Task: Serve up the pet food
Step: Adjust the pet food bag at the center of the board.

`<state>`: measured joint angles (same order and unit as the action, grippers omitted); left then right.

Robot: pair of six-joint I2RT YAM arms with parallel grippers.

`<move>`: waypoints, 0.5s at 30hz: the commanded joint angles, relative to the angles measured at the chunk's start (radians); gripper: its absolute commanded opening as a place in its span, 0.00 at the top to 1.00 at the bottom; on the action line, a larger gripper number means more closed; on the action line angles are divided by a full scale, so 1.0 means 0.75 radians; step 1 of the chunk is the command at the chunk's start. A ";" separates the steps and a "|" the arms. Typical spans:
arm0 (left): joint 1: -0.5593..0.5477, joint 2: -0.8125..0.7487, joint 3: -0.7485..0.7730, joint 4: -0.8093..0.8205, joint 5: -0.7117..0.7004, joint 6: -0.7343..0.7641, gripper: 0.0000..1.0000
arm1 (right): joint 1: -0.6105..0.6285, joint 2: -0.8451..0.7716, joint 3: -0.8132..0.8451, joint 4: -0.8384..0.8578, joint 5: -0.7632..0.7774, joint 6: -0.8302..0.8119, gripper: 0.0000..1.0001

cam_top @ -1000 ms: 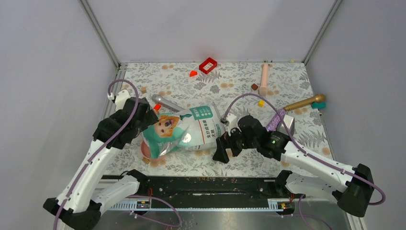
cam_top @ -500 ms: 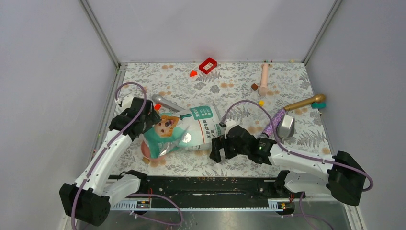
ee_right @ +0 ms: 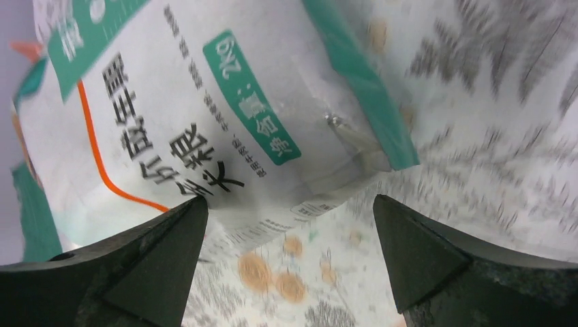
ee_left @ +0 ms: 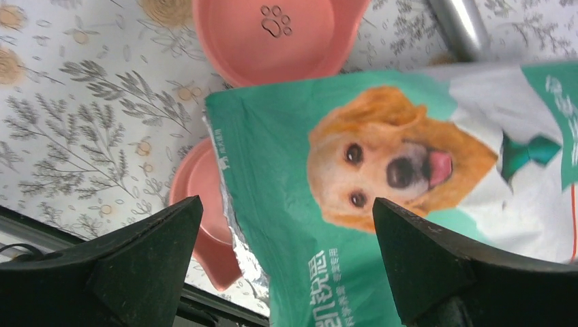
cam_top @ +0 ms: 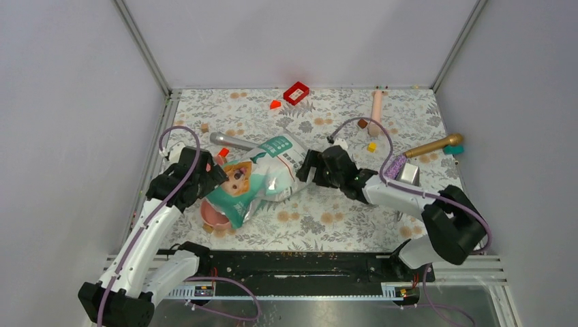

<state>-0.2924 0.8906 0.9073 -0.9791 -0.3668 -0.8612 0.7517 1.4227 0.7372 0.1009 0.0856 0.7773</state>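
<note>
The teal-green and white pouch (cam_top: 262, 174) with a golden dog's face (ee_left: 402, 157) lies slanted on the floral table. The pet food itself is hidden. My left gripper (cam_top: 213, 176) is open at the pouch's dog-face end, its jaws (ee_left: 286, 201) astride the teal foil-edged corner without pinching it. A pink bowl with a paw print (ee_left: 272, 34) lies beyond, and another pink bowl (cam_top: 215, 216) shows partly under the pouch corner. My right gripper (cam_top: 305, 167) is open at the pouch's white end (ee_right: 204, 116), its jaws (ee_right: 290, 199) over bare tablecloth beside the corner.
A silver cylinder (cam_top: 232, 142) lies just behind the pouch. A metal scoop (cam_top: 407, 172), gold handle (cam_top: 433, 145), pink stick (cam_top: 375, 112), red box (cam_top: 296, 92) and small blocks (cam_top: 371, 146) are scattered at the back and right. Frame rails edge the table.
My right arm swung from the pouch's near side to its far right end. The pouch turned and shifted toward the back. My left gripper came down at the dog-face end.
</note>
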 commanded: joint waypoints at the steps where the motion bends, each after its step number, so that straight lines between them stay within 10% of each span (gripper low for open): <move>1: 0.006 -0.047 -0.029 0.035 0.211 0.045 0.01 | -0.149 0.132 0.242 0.123 0.126 -0.074 0.00; 10: 0.004 -0.211 -0.085 0.040 0.436 0.108 0.01 | -0.405 0.469 0.697 0.021 -0.199 -0.210 0.00; 15: 0.005 -0.276 -0.138 0.009 0.373 0.075 0.01 | -0.407 0.269 0.642 -0.024 -0.232 -0.520 0.00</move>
<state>-0.2924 0.7185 0.8379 -0.9791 -0.0971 -0.8032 0.4335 1.7718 1.2297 0.0944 -0.0360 0.5945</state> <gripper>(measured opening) 0.985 0.993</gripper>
